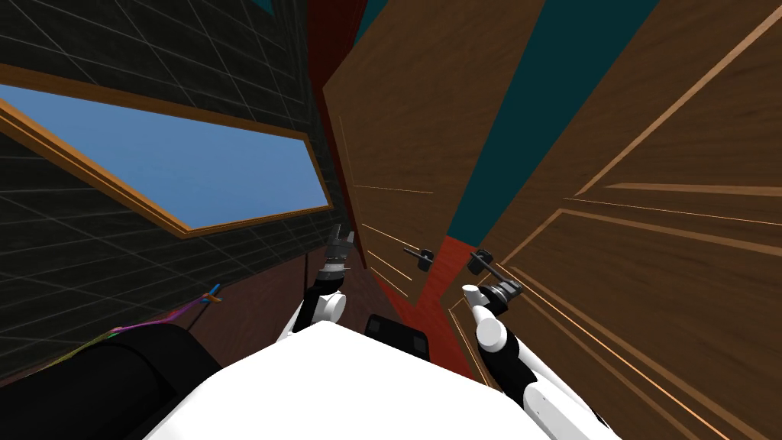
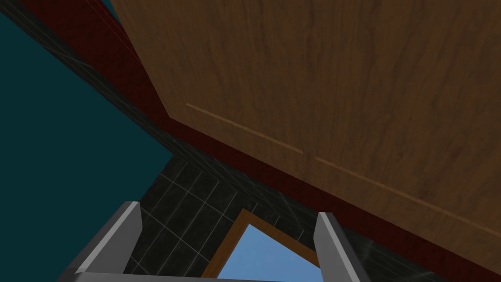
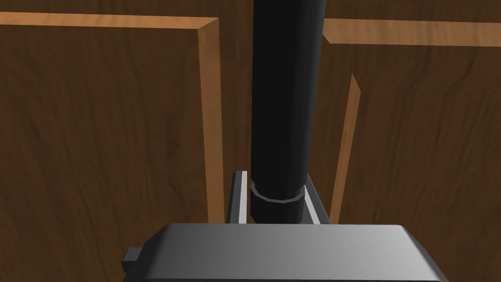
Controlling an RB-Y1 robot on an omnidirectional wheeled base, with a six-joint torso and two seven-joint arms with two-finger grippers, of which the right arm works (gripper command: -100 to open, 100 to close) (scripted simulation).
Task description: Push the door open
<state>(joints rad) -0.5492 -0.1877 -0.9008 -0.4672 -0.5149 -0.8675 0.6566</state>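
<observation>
Currently: right tool (image 3: 275, 178) pinching black handle (image 3: 286, 98) of wooden door (image 1: 649, 267) at 2 o'clock; door seemingly part-open, wider push remaining. Left tool (image 2: 230, 210) spread, empty.

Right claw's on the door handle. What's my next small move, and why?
Probably push the right claw gently forward, into the door. Its fingers press both sides of the black handle, so the grip looks set, and the head view shows a gap beside this leaf, so it likely swings freely. The left claw is open, holding nothing.
</observation>
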